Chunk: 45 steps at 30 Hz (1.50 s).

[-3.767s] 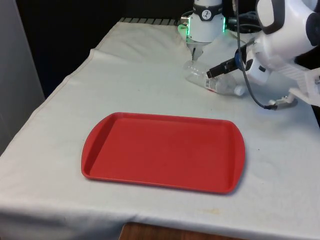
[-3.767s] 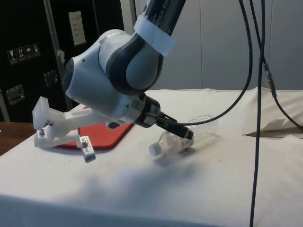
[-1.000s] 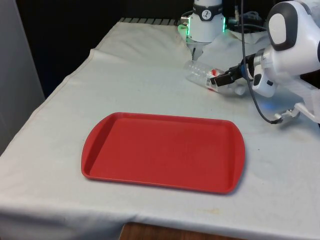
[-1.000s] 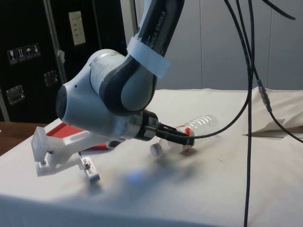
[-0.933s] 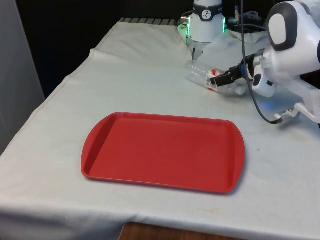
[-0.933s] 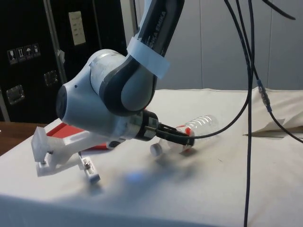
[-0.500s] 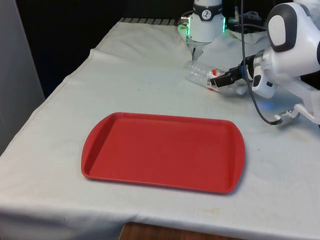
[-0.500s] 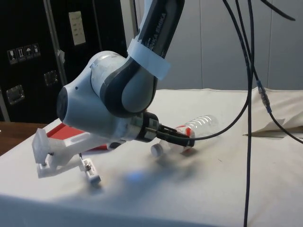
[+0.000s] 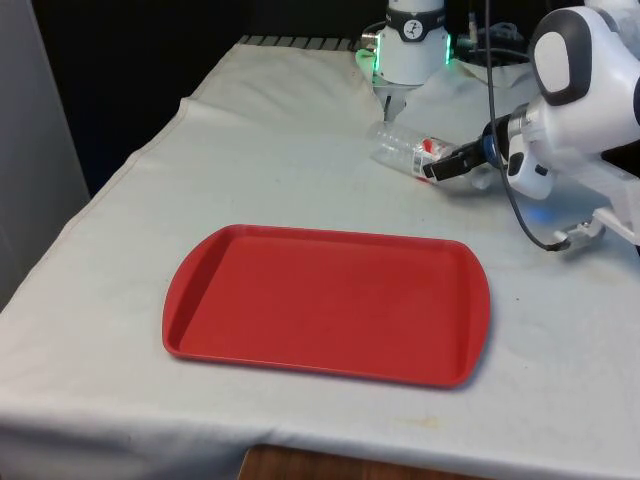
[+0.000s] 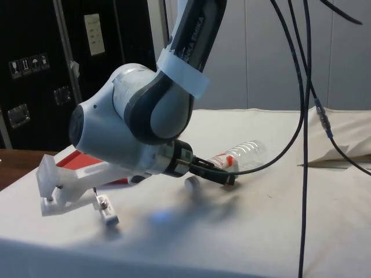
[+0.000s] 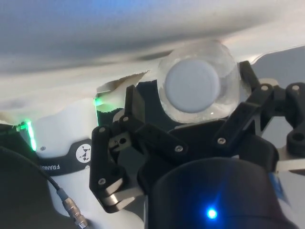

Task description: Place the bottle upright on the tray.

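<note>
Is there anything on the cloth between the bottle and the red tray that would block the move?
Nothing visible. The bottle lies on its side at the hand, and only bare white cloth separates it from the tray.

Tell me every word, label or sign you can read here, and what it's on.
"EMIKA": lengthwise on the arm.
"FRAN": cut off, on the black band of the robot base.
Red label on the bottle: print too small to read.
Paper notice and stickers on the dark cabinets: too small to read.
</note>
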Each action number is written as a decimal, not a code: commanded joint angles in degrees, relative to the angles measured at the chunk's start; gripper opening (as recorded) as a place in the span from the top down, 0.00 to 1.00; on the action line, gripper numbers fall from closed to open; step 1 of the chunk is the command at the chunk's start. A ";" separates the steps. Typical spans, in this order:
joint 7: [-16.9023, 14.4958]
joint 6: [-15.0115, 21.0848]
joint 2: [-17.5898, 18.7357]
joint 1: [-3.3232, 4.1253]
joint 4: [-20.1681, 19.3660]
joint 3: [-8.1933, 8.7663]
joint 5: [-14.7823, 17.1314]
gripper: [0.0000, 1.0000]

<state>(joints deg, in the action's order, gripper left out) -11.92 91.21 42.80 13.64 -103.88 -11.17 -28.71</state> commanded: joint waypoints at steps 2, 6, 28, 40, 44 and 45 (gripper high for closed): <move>0.17 0.57 -0.23 -0.06 -0.29 0.00 -0.23 0.00; 0.11 0.34 -0.11 0.00 -0.17 0.00 -0.17 0.00; 0.29 -0.17 0.11 0.06 0.23 -0.11 -0.06 0.55; -0.06 -0.86 0.11 -0.06 0.57 -0.17 0.00 0.66; -0.11 -1.26 -0.52 -0.17 0.52 -0.23 0.23 0.66; -0.17 -1.38 -0.74 -0.17 0.52 -0.29 0.29 0.66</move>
<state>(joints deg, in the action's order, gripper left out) -11.92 89.84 42.46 13.58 -103.30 -11.34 -28.65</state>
